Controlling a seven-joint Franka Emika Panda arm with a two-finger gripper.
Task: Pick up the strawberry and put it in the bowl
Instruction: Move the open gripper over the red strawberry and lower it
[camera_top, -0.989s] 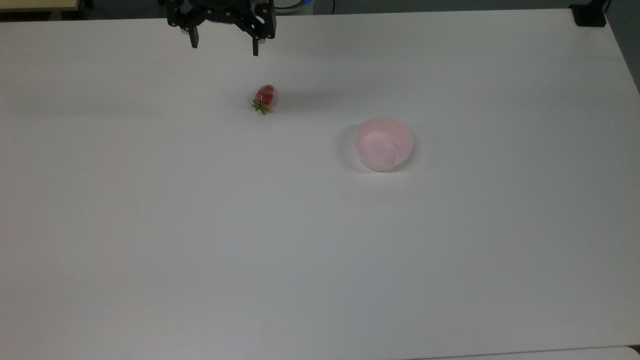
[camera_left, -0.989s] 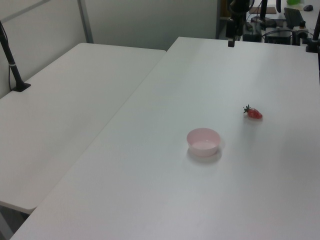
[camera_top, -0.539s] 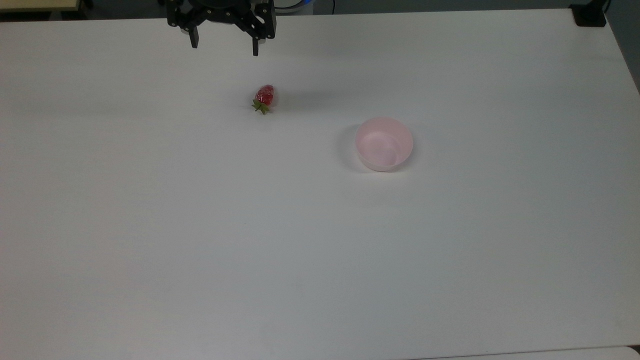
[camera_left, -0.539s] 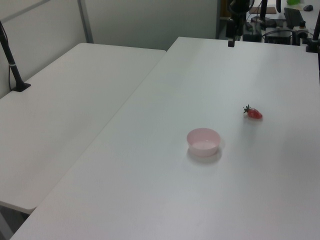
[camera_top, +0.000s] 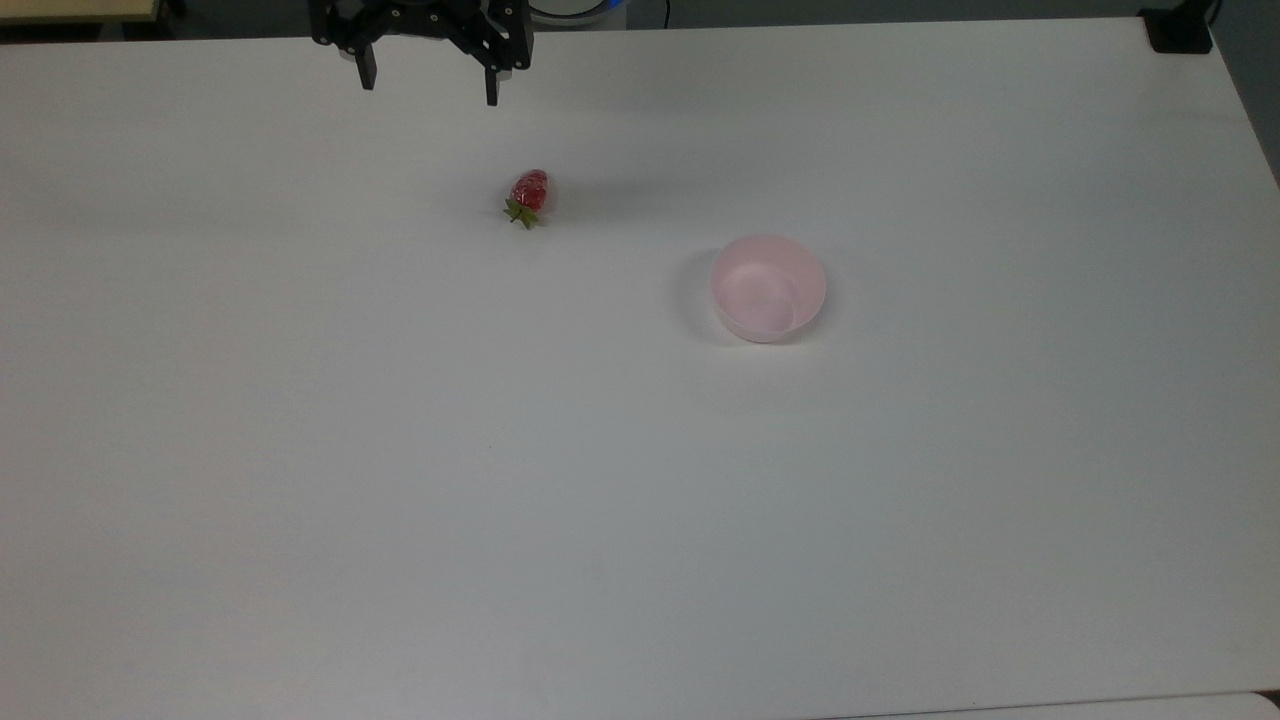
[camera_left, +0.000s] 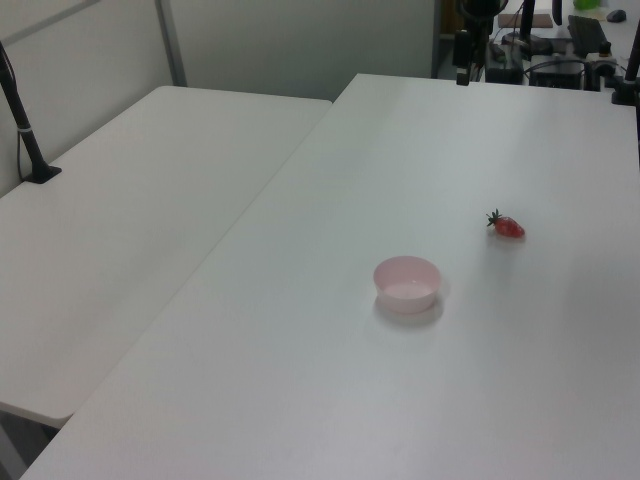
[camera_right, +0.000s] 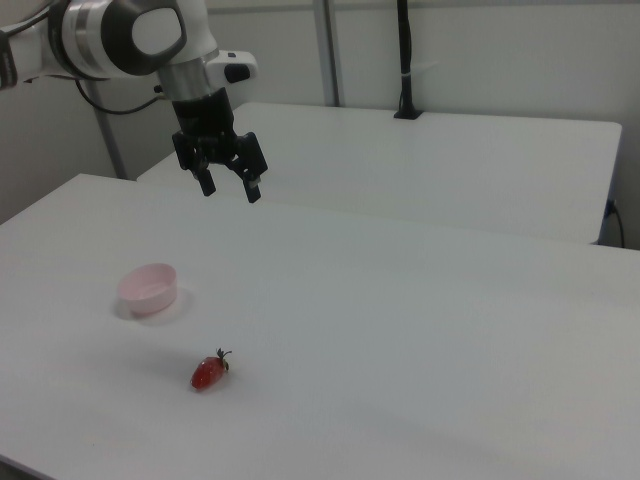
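The strawberry (camera_top: 529, 195) lies on its side on the white table (camera_top: 600, 500), its green top toward the top view's bottom. The pale pink bowl (camera_top: 768, 288) stands upright with nothing in it, to the top view's right of the strawberry and well apart from it. My gripper (camera_top: 430, 92) hangs open at the table's far edge, above and to the top view's left of the strawberry, with nothing between its fingers. In the right view the gripper (camera_right: 232, 190) is high over the table, behind the bowl (camera_right: 149, 287) and the strawberry (camera_right: 208, 372). The left view shows the strawberry (camera_left: 508, 227) beyond the bowl (camera_left: 407, 283).
A second white table (camera_left: 150, 200) adjoins this one, with a black pole (camera_left: 25, 120) clamped at its edge. A black mount (camera_top: 1180, 30) sits at the top view's upper right corner. Desk clutter (camera_left: 575, 40) stands beyond the far edge.
The gripper has shifted a little toward the top view's left and upper edge, still open. Strawberry and bowl have not moved.
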